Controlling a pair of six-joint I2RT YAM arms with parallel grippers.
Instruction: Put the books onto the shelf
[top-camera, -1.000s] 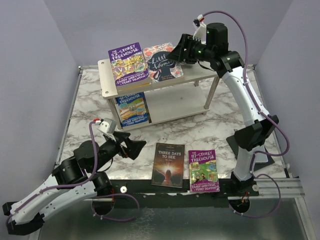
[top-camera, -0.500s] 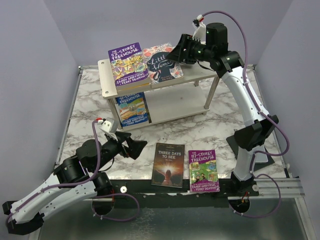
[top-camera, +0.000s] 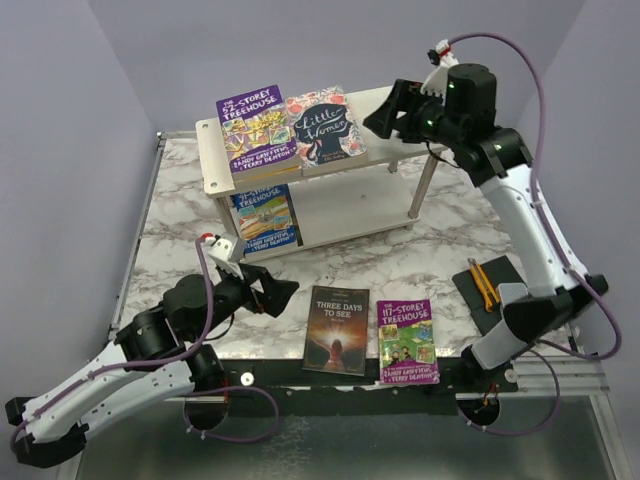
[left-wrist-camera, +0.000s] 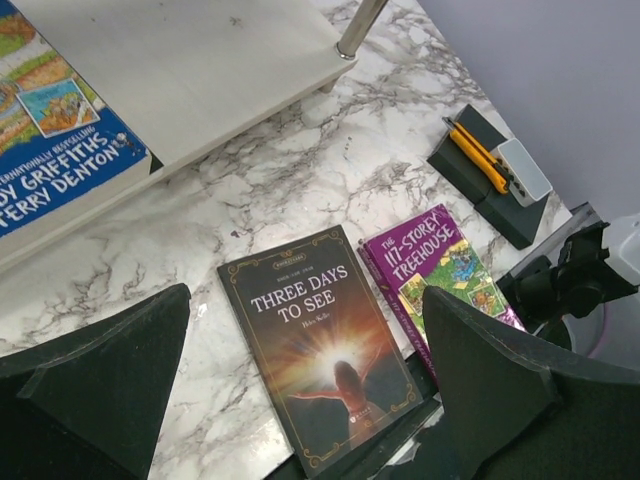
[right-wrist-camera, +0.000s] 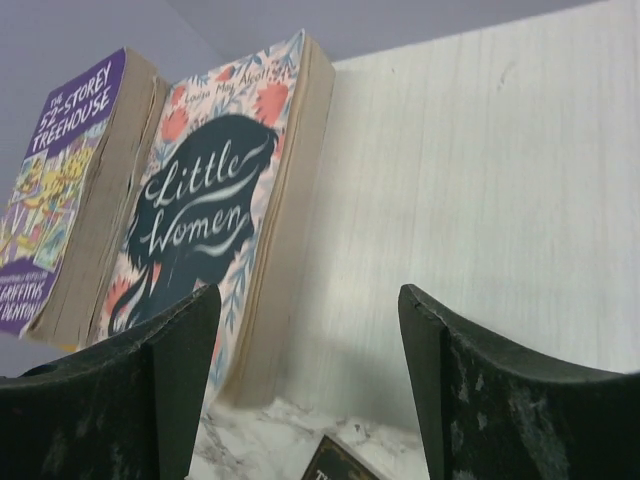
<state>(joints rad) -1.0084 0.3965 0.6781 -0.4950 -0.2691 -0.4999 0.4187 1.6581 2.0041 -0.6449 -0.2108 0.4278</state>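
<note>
Seen from above, a pale two-tier shelf (top-camera: 213, 155) stands at the far side of a marble-patterned table (top-camera: 400, 250). On its top board lie a purple "52-Storey Treehouse" book (top-camera: 258, 130) and, touching it on the right, "Little Women" (top-camera: 325, 127). A blue Treehouse book (top-camera: 264, 217) lies on the lower tier, at the left. Near the table's near edge lie the dark "Three Days to See" (top-camera: 336, 330) and, just to its right, a purple "117-Storey Treehouse" book (top-camera: 407, 341). The right end effector (top-camera: 378, 115) hovers over the right end of the top board, jaws apart and empty. The left end effector (top-camera: 280, 297) hangs low, just left of "Three Days to See", jaws wide and empty. In the left wrist view, two dark fingers (left-wrist-camera: 100, 370) frame both near books, which lie flat on the table. In the right wrist view, nothing sits between the spread fingers (right-wrist-camera: 520, 400). Bare shelf board lies beyond them, with "Little Women" to the left.
</note>
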